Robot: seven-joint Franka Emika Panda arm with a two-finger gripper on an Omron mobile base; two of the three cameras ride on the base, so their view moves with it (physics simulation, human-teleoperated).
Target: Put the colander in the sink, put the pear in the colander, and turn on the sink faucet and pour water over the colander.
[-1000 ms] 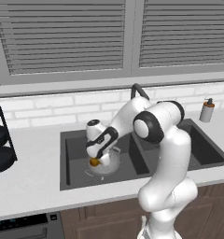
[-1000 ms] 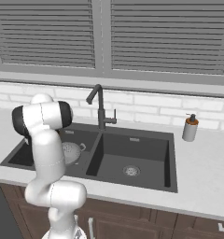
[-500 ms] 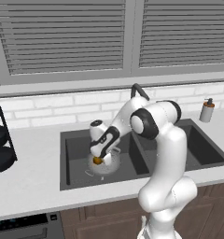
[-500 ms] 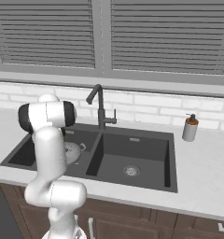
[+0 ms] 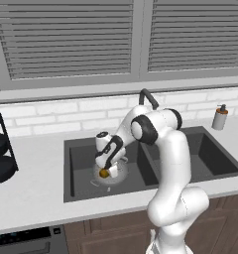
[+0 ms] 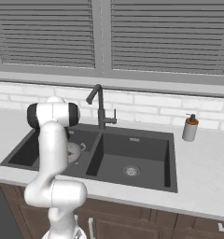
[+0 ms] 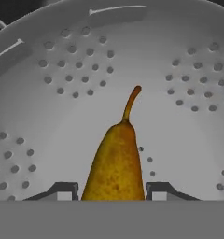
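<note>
End effector (image 5: 105, 173) lowered since before, grasping speckled golden pear (image 7: 116, 164), inside perforated pale metal colander (image 7: 53, 116)

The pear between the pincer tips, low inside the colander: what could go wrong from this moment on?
1. The pear sits between the pincer tips low inside the colander; if they open late or lift first, it may come back out.
2. The colander is small and light-looking; a push downward could tip or slide it in the sink.
3. The faucet stands close behind the arm, which might knock it when withdrawing.
</note>
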